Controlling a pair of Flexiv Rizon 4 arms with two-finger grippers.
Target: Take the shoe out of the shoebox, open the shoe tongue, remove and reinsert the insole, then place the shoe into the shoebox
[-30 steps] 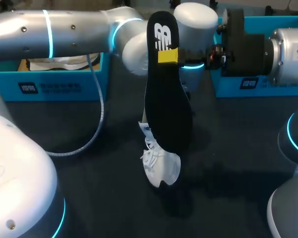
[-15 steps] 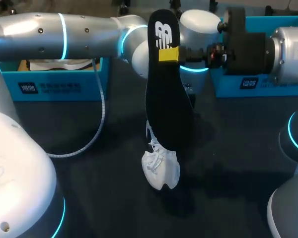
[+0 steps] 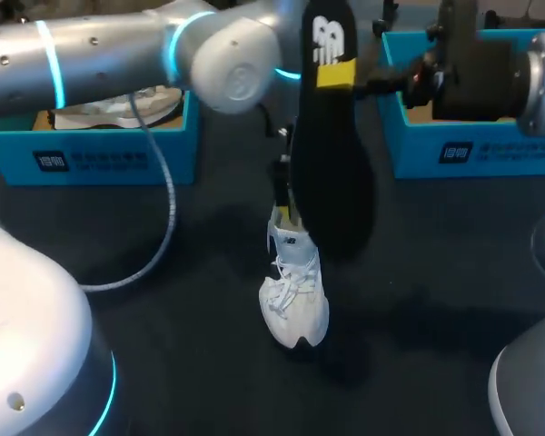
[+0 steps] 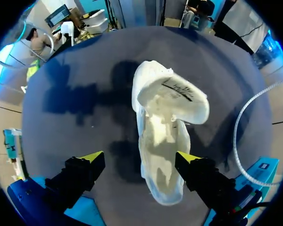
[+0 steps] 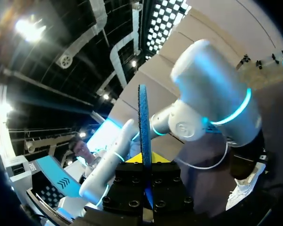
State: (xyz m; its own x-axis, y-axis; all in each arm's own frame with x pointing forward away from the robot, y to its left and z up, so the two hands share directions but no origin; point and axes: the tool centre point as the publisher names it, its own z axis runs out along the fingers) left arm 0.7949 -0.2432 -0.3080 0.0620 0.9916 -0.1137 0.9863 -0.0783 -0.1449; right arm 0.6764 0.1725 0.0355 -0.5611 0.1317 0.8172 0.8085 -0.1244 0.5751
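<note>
1. Moved since a second ago: insole (image 3: 331, 145) carried right and slightly up; left arm (image 3: 118, 54) swung round, bringing left gripper (image 4: 140, 159) down over shoe (image 3: 295, 304), earlier half hidden behind insole
2. Nearest: white shoe on table (image 3: 418, 300), outside both boxes, sole down, toe toward camera, in the same spot as before
3. Seen from left wrist: tongue (image 4: 172, 96) pulled up, mouth of shoe wide open, pale lining showing
4. Left gripper just above heel end, released, fingers spread to either side of shoe; one well clear, other close by shoe's edge, contact impossible to tell
5. Grey cable (image 3: 168, 209) looping over table beside shoe, on left arm's side
6. Behind and above shoe: black insole hanging upright in air, lower end close to heel
7. Right gripper (image 3: 336, 74) clenched on insole near upper end, yellow tip lying across it; from right wrist, insole edge-on between fingers
8. Farthest: blue left box (image 3: 100, 154) with white thing (image 3: 118, 104) inside, and blue right box (image 3: 463, 150), one at each side of table
</note>
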